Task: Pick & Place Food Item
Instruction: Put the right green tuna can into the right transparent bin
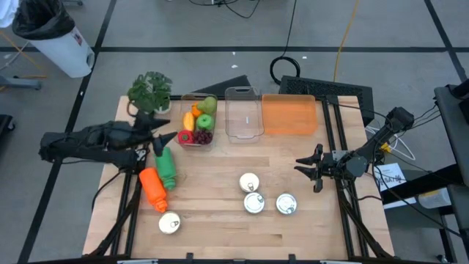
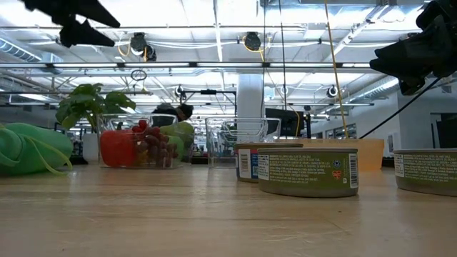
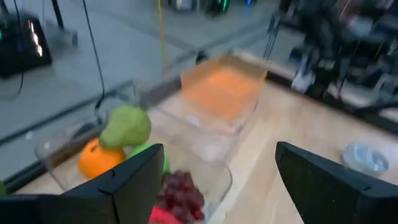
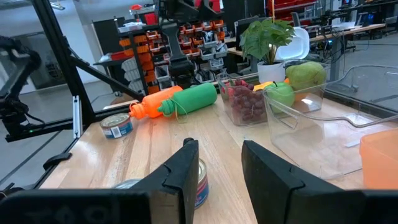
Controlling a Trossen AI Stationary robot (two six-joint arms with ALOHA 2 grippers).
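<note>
A clear bin of fruit (image 1: 198,122) stands at the table's far side, holding a green pear (image 3: 126,125), an orange (image 3: 97,157), a green apple (image 1: 204,122) and dark grapes (image 3: 181,191). My left gripper (image 1: 165,130) hovers open just left of this bin, above the table; in the left wrist view its fingers (image 3: 134,177) frame the fruit without touching it. My right gripper (image 1: 307,167) is mostly shut above the table's right part, near three cans (image 1: 254,202). An empty clear container (image 1: 243,114) and an orange container (image 1: 289,116) stand right of the fruit bin.
A green bottle (image 1: 167,167) and an orange bottle (image 1: 152,188) lie on the left part of the table, with a fourth can (image 1: 169,223) near the front edge. A potted plant (image 1: 150,92) stands at the far left corner. Bare wood lies in the table's middle.
</note>
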